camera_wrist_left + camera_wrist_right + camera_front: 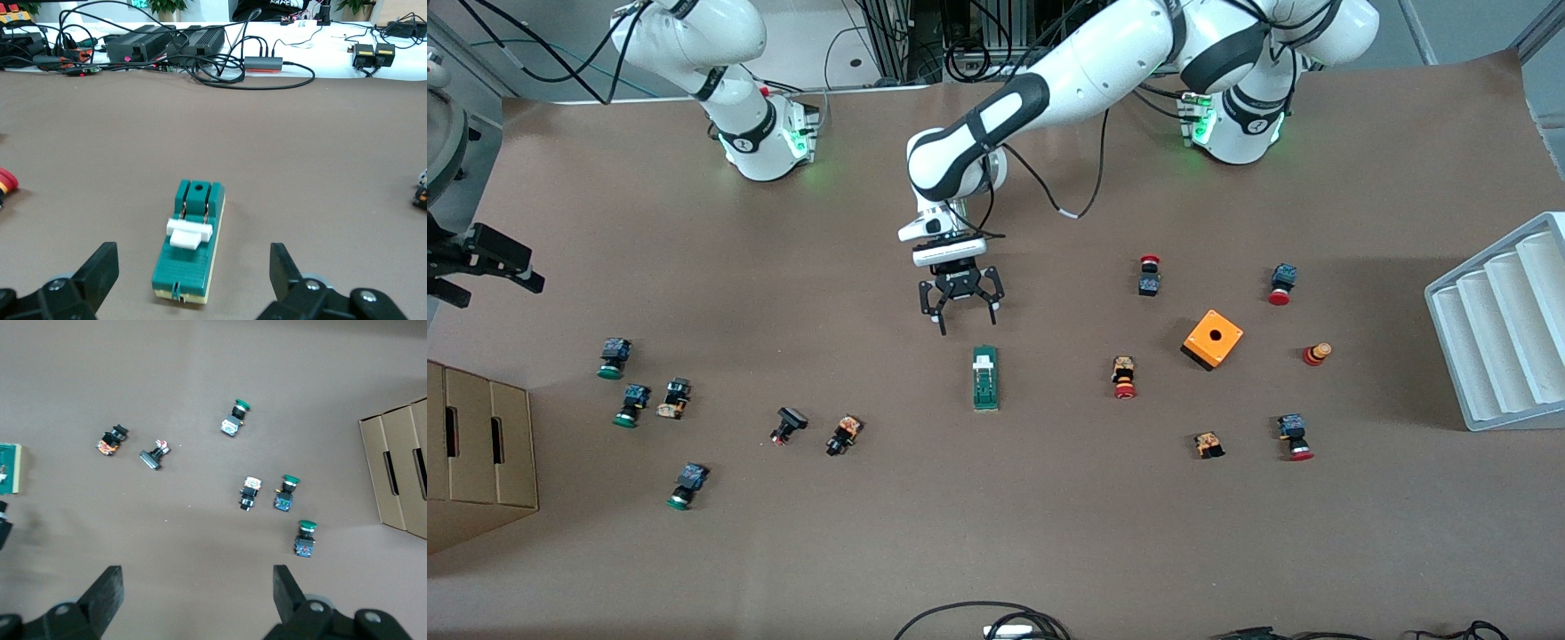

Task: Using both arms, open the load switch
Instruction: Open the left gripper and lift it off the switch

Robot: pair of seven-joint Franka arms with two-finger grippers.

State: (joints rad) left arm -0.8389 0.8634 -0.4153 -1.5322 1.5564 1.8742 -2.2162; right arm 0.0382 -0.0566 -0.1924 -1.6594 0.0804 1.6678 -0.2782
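Note:
The load switch (985, 378) is a narrow dark-green block with a white sliding piece, lying flat near the middle of the table. In the left wrist view the load switch (189, 250) lies just ahead of the black fingers (100, 267), apart from them. My left gripper (966, 318) hangs open over the table beside the switch's end toward the robots' bases, holding nothing. My right gripper (198, 597) is open and empty, high over the right arm's end of the table. From there the load switch (9, 468) shows at the picture's edge.
Small red-capped push-buttons (1125, 377) and an orange cube (1213, 339) lie toward the left arm's end, with a white ribbed rack (1503, 329) at that edge. Green-capped buttons (633, 405) and a cardboard box (480, 453) sit toward the right arm's end.

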